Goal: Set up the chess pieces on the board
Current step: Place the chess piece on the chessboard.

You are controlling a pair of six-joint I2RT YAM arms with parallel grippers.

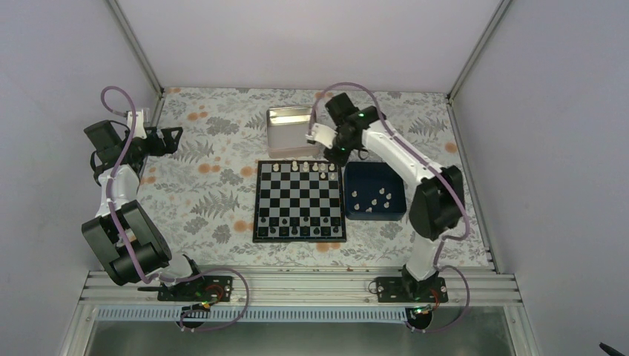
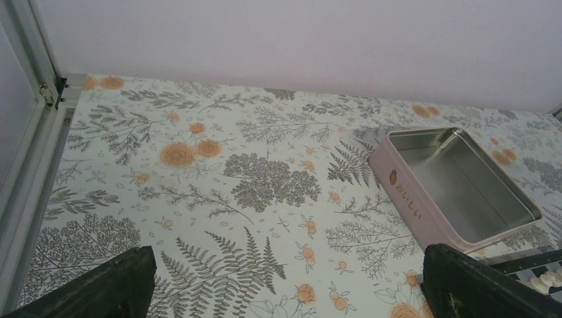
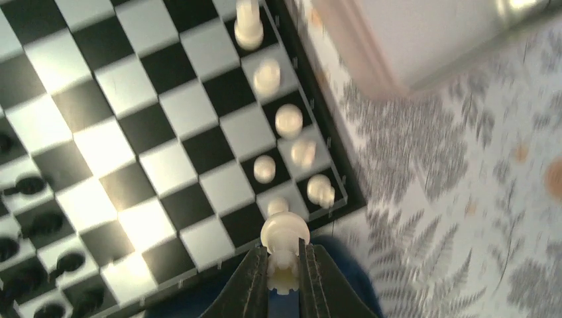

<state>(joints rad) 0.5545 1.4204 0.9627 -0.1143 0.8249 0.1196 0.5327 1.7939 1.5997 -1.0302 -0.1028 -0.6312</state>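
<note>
Found one cream chess piece (image 3: 285,233) pinched in the right gripper (image 3: 283,268), clamped tight about its narrow part, wider round end poking past the fingertips toward the board (image 3: 166,152). Placed that grip just off the board's far right corner, above the seam between board and blue tray (image 1: 375,217), going by the sliver of blue under the fingers in the wrist view. Read the board as lying ahead of the held piece and to the robot's left, with the white pieces (image 3: 289,120) standing there crowded into the two far rows right beside that corner. Took the held piece's long axis to run in line with the fingers, so roughly upright over the squares; could not tell for certain which end was the base. Judged the coming move to need only a short carry inward and a straight lowering onto a free square, minding the close neighbours, easily knocked. Gave the job to the right arm without question: saw the left gripper (image 1: 169,139) gaping fully open and empty, well apart at the left side of the table (image 1: 215,148), looking across the cloth at the silver tin (image 2: 457,179). Counted more cream pieces (image 1: 374,199) waiting in the blue tray, near the right gripper, and noted dark pieces (image 1: 297,231) ranked along the board's near edge.
</note>
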